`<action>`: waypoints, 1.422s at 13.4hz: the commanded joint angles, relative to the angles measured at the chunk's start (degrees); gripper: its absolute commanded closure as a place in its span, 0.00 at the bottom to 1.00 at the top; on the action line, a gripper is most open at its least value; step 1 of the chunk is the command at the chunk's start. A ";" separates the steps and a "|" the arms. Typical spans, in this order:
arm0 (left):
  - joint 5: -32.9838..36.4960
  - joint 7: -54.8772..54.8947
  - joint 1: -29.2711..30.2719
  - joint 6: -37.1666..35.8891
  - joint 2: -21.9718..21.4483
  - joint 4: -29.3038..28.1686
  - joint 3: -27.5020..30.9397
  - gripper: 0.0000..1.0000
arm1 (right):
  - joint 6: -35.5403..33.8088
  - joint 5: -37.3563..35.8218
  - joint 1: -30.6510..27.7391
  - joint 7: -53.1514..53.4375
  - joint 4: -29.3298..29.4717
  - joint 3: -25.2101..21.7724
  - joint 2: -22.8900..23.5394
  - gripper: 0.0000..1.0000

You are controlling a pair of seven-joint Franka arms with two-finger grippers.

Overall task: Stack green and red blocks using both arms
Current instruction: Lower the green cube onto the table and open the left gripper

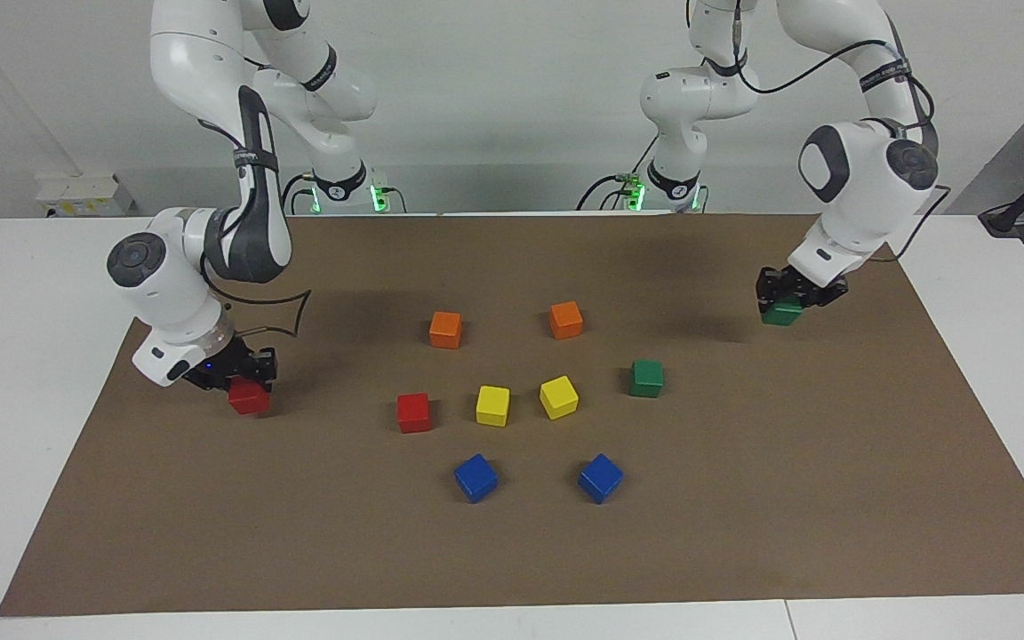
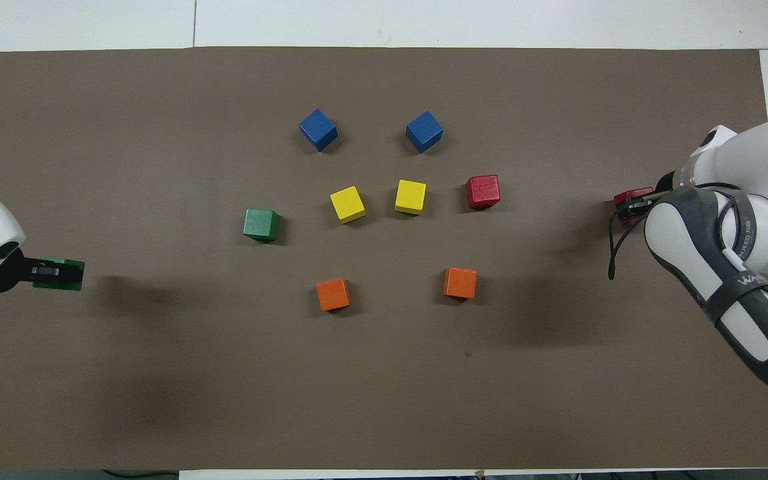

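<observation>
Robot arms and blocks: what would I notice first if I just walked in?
Probably the two arms, each carrying a block out to its own end of the brown mat: the left gripper holds a green block, the right gripper a red block. Between them, pairs of orange, yellow and blue cubes, one red cube and one green cube sit in a neat cluster.

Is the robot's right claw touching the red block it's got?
Touching. In the facing view the right gripper is shut on the held red block, which hangs from its jaws above the brown mat.
</observation>
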 commanded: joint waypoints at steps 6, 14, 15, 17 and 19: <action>0.83 -0.40 2.27 13.34 5.38 -4.92 -0.79 1.00 | 5.37 -0.86 -0.48 0.20 -3.34 0.59 0.21 1.00; 4.35 1.71 2.01 4.88 6.01 1.89 -0.96 0.00 | 5.91 -0.86 -0.39 0.28 -3.17 0.59 1.00 0.00; 4.44 1.62 1.40 -1.96 6.18 7.24 -1.22 0.00 | 4.95 -0.86 -0.39 0.20 -2.73 0.59 0.39 0.00; 4.35 0.66 -2.90 -13.23 7.14 18.14 -1.22 0.00 | -0.65 -0.86 0.22 0.28 -0.72 0.59 -2.50 0.00; 4.00 -7.73 -8.42 -18.01 9.24 24.67 -1.31 0.00 | -7.95 -0.77 2.50 1.50 3.40 0.59 -5.05 0.00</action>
